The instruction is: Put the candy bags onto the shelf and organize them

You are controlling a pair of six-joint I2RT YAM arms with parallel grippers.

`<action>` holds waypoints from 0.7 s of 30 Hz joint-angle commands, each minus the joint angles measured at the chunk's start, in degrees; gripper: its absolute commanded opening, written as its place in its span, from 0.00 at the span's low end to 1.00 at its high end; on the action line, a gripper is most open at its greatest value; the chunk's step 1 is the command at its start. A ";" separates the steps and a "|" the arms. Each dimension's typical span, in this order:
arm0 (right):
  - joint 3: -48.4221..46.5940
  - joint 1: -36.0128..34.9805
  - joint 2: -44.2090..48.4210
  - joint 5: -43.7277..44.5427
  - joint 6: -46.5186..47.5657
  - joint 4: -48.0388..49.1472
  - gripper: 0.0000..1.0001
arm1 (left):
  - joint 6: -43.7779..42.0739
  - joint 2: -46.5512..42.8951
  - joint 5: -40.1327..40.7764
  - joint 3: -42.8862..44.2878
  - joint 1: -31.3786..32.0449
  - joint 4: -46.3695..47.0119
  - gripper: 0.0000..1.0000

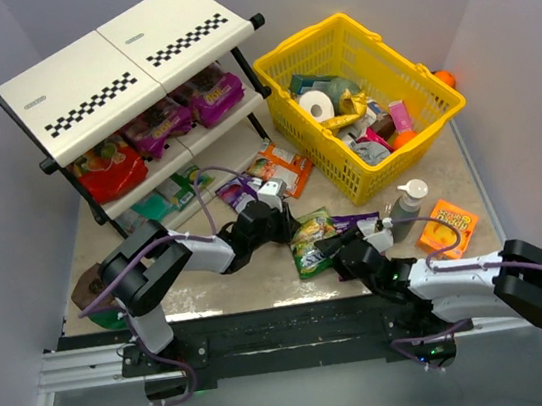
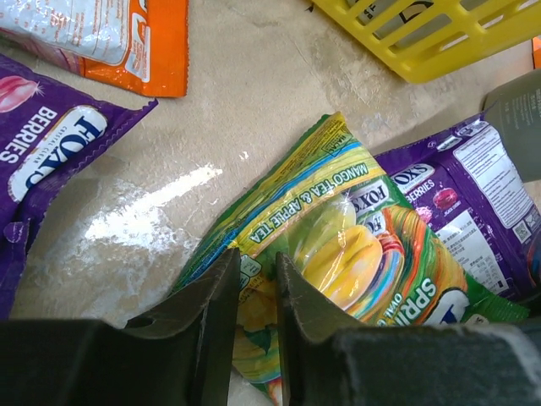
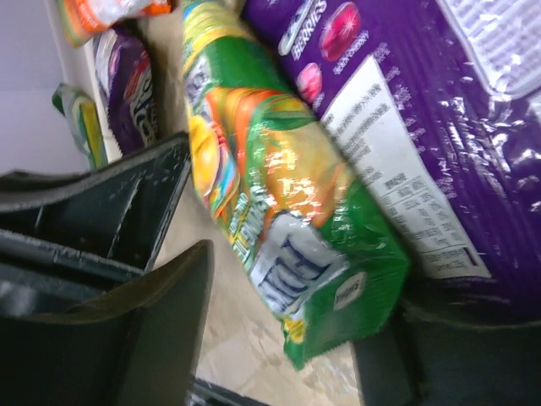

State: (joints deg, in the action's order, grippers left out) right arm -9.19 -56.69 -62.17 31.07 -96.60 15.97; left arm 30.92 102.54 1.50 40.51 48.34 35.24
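Observation:
A green candy bag [image 1: 312,241] lies on the table between both arms, partly on a purple candy bag [image 1: 359,221]. My left gripper [image 1: 282,224] is at its left edge; in the left wrist view the gripper [image 2: 255,258] is nearly closed with the edge of the green bag [image 2: 355,228] between its fingers. My right gripper [image 1: 343,246] is open at the bag's near end; in its wrist view [image 3: 296,296] the end of the green bag [image 3: 279,194] sits between the spread fingers, beside the purple bag [image 3: 406,127]. The shelf [image 1: 129,56] holds purple [image 1: 210,92], magenta [image 1: 154,126] and red [image 1: 110,168] bags.
A yellow mesh basket [image 1: 327,28] full of items stands at the back right. A grey bottle [image 1: 408,206] and a small orange box [image 1: 446,227] stand right of the bags. A purple bag [image 1: 239,189] and an orange bag [image 1: 286,167] lie in front of the shelf.

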 commanded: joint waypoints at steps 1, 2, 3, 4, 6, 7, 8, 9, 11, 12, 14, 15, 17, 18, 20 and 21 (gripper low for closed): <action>-0.65 -0.18 -3.21 4.88 -3.51 0.91 0.54 | 0.99 0.03 -1.23 -1.66 -0.09 1.84 0.28; -0.83 -0.18 -3.74 4.27 -4.47 0.21 0.44 | 0.99 -0.15 -1.23 -1.84 -0.08 1.85 0.28; -1.00 -0.18 -3.83 4.00 -4.91 -1.53 0.37 | 0.99 -0.32 -1.23 -1.93 -0.08 1.85 0.28; -1.09 -0.18 -3.83 3.91 -5.35 -2.25 0.30 | 0.99 -0.85 -1.15 -1.93 -0.08 1.76 0.28; -1.09 -0.18 -3.57 3.47 -5.97 -3.57 0.13 | 0.99 -1.64 -1.15 -2.01 0.00 1.58 0.28; -1.01 -0.27 -3.31 3.38 -5.97 -3.92 0.09 | 1.07 -2.60 -1.15 -1.93 -0.08 1.49 0.28; -1.00 -0.18 -2.96 3.30 -5.97 -4.45 0.03 | 0.99 -3.22 -1.15 -1.93 -0.08 1.23 0.28; -0.92 -0.18 -2.00 3.30 -5.80 -4.63 0.00 | 0.99 -4.70 -1.23 -1.93 -0.08 0.62 0.28; -1.44 -0.18 -0.85 3.38 -4.40 -5.85 0.00 | 0.72 -6.64 -1.06 -1.93 -0.08 -0.35 0.28; -2.23 -0.18 0.63 3.38 -3.43 -6.29 0.00 | 0.64 -9.09 -0.80 -2.01 -0.08 -1.74 0.29; -3.11 -0.18 2.31 3.30 0.07 -6.91 0.00 | 0.29 -12.17 0.43 -2.01 -0.08 -3.59 0.32; -3.72 -0.27 3.88 3.12 1.48 -6.91 0.00 | 0.20 -15.84 1.05 -2.02 -0.08 -5.95 0.34; -5.74 -0.18 5.65 2.51 5.51 -7.53 0.00 | -0.24 -20.17 2.63 -2.19 0.00 -8.69 0.39; -6.62 -0.18 6.27 2.16 7.20 -7.62 0.00 | -0.42 -24.97 3.42 -2.28 0.09 -11.66 0.41; -9.87 -0.18 8.03 1.54 11.57 -8.14 0.00 | -0.86 -29.83 5.79 -2.45 0.09 -14.92 0.49; -12.23 -0.27 8.29 1.19 13.17 -8.06 0.00 | -0.95 -34.64 6.75 -2.37 0.18 -18.51 0.50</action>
State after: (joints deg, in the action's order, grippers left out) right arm -13.58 -56.69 -56.40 31.48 -93.36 8.03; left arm 31.05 80.34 3.29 38.22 48.40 24.43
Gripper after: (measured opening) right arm 0.011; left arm 0.473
